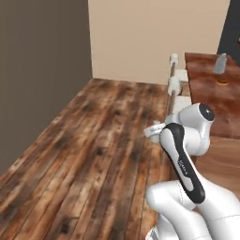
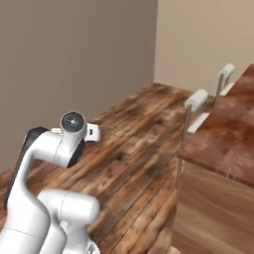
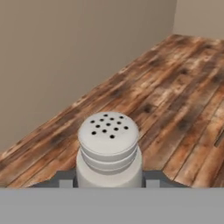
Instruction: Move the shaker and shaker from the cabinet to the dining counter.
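Shaker (image 3: 109,151) seated upright in the claw (image 3: 109,183), perforated cap toward the hand camera, body sunk between the two dark tips at the bottom of that view. Claw partly closed, narrowed onto the shaker's light-grey body, nothing else held. Carried out over the plank floor (image 1: 93,140), well apart from any surface. Dining counter (image 1: 213,98) off to the right in the left base view, glossy reddish-brown top, stools (image 1: 174,85) with cream cushions along its near edge. Something grey and tapered (image 1: 220,63) standing at the far end of that surface with a small brown item (image 1: 223,83) beside it; too small to identify with confidence.

Judged light, rigid and smooth-sided: little risk of crushing, some risk of slipping or twisting between the tips if swung hard. Best grip on the wider cylindrical body below the stepped cap, as now, not on the narrower rounded cap, where the tips would slide off. Small footprint, so likely to tip if released at a tilt or from any height; upright placement flat on the counter top, away from the edge, advisable. Second shaker's whereabouts impossible to tell from these views.
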Available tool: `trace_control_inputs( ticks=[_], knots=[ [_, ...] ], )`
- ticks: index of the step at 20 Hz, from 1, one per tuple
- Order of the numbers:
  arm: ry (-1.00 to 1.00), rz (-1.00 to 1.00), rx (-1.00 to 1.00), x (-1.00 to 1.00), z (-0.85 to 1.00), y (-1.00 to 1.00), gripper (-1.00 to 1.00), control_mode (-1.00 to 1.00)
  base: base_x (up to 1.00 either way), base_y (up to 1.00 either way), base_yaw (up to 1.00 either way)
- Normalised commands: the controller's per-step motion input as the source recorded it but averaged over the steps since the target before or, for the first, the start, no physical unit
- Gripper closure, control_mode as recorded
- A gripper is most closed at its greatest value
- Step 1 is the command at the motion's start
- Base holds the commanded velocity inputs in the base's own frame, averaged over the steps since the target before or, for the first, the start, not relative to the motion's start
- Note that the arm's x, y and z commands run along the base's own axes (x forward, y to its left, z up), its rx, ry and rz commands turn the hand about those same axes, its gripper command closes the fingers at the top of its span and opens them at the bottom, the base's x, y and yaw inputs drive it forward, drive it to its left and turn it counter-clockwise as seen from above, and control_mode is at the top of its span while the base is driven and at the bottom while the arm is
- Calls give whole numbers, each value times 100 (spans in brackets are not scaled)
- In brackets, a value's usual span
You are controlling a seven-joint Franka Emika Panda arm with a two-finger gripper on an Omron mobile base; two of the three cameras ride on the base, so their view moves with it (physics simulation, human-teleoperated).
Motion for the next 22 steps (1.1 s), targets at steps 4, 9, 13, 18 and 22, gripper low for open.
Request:
trace_control_inputs(
  ticks=[4,9,13,18,22],
  knots=[
    [0,0,0,0,0,0,100,100,58,44,-44],
    [0,0,0,0,0,0,100,100,60,39,-48],
    [0,0,0,0,0,0,100,100,60,39,-48],
    [0,0,0,0,0,0,100,100,57,51,-36],
    [0,0,0,0,0,0,100,100,60,45,-40]
  ],
)
